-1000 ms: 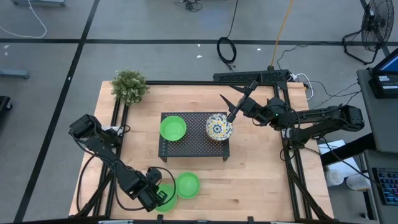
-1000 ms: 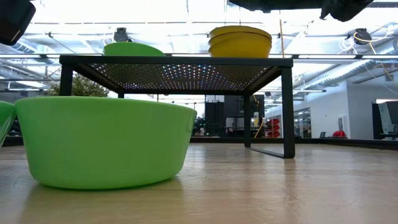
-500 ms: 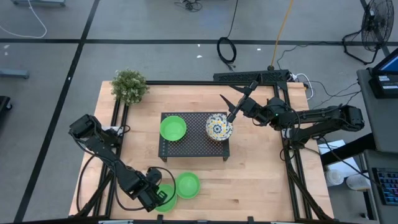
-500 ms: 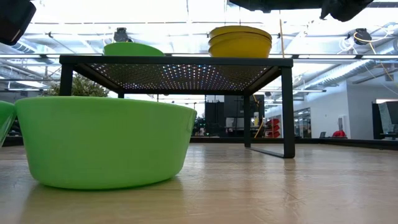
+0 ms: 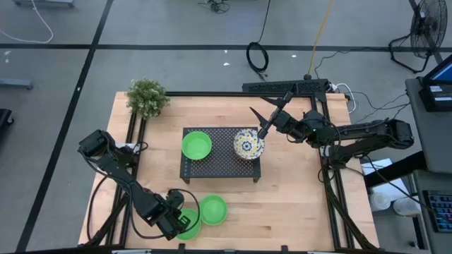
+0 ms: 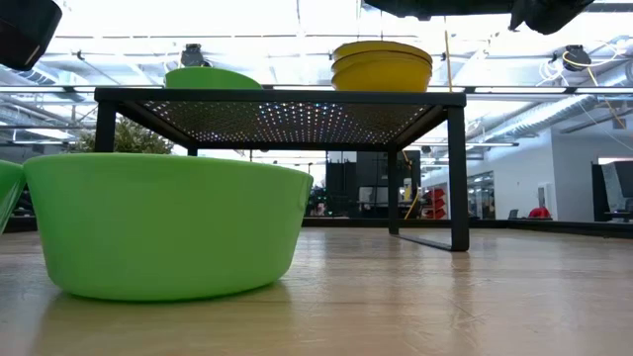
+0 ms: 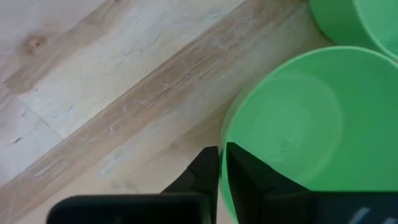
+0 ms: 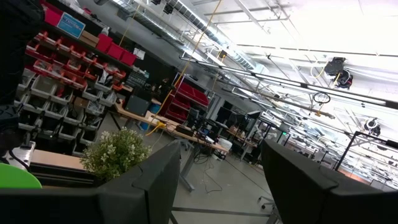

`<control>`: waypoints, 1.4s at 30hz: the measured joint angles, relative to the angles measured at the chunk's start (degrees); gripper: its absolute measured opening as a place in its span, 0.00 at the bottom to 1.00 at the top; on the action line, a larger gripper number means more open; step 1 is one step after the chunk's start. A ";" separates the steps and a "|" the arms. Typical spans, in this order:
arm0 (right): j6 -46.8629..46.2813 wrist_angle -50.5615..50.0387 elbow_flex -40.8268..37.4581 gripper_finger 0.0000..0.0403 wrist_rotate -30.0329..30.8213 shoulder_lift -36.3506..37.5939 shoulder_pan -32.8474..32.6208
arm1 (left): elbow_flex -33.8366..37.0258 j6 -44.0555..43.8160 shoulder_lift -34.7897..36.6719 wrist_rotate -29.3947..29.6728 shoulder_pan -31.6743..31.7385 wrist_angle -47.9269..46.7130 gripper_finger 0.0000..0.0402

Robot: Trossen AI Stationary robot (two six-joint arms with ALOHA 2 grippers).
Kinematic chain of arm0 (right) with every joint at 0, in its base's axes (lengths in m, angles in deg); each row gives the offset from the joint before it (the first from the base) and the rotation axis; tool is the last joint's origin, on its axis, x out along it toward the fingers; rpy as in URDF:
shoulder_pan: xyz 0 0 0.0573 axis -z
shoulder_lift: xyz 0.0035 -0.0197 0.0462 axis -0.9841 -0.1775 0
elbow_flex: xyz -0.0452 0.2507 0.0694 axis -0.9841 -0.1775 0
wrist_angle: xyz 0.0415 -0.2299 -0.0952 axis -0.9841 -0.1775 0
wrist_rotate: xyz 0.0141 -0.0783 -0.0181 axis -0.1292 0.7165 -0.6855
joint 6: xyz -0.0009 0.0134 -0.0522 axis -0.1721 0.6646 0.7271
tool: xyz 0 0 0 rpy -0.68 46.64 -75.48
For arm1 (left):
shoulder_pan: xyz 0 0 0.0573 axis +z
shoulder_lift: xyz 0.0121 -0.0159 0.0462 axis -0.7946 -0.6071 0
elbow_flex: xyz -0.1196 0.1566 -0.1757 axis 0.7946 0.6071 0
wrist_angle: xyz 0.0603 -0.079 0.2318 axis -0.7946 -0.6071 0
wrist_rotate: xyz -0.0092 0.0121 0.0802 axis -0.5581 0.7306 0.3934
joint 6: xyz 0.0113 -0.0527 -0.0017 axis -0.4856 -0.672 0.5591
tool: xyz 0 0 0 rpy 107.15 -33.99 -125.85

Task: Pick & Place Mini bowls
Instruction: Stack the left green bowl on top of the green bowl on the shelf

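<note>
Near the table's front left, my left gripper [image 5: 178, 220] points down, closed on the rim of a plain green mini bowl [image 5: 188, 224]. A second green bowl [image 5: 212, 209] stands on its base right beside it and fills the low view [image 6: 168, 227]. On the black rack [image 5: 219, 166] sit a third green bowl [image 5: 196, 145] and a stack of patterned bowls [image 5: 248, 144], yellow outside [image 6: 382, 61]. My right gripper [image 5: 270, 104] hangs open, raised above the rack's far right corner, with nothing between its fingers [image 8: 155, 186]. My left gripper has the green bowl's rim [image 7: 222, 142] on the side away from the other bowl, one finger [image 7: 245, 174] inside the bowl and one [image 7: 205, 171] outside. The fingers come from above, pointing down. The bowl stands upright, its mouth up, and looks set on the table.
A small potted plant [image 5: 147, 97] stands at the far left corner. Bare wood lies right of the rack and along the near right of the table [image 5: 296, 204]. Black frame rails run along the table's sides.
</note>
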 joint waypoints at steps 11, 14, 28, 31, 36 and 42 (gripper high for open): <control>0.00 -0.01 0.00 0.53 0.00 0.00 0.00 | 0.00 0.69 0.00 0.09 0.00 -0.02 0.07; 0.00 -0.01 0.00 0.53 0.00 0.00 0.00 | 0.00 0.71 0.00 0.08 0.00 0.00 0.10; 0.00 -0.01 0.00 0.53 0.00 0.00 0.00 | 0.00 0.74 0.00 0.05 0.02 0.04 0.03; 0.00 0.01 0.00 0.53 0.00 0.00 0.00 | 0.00 0.74 0.00 0.03 0.02 0.00 0.07; 0.00 0.01 0.00 0.53 -0.01 0.00 0.00 | 0.00 0.76 0.00 0.02 0.02 0.00 0.09; 0.00 -0.01 0.00 0.53 -0.02 0.00 0.00 | 0.00 0.76 0.00 0.04 0.02 0.04 0.02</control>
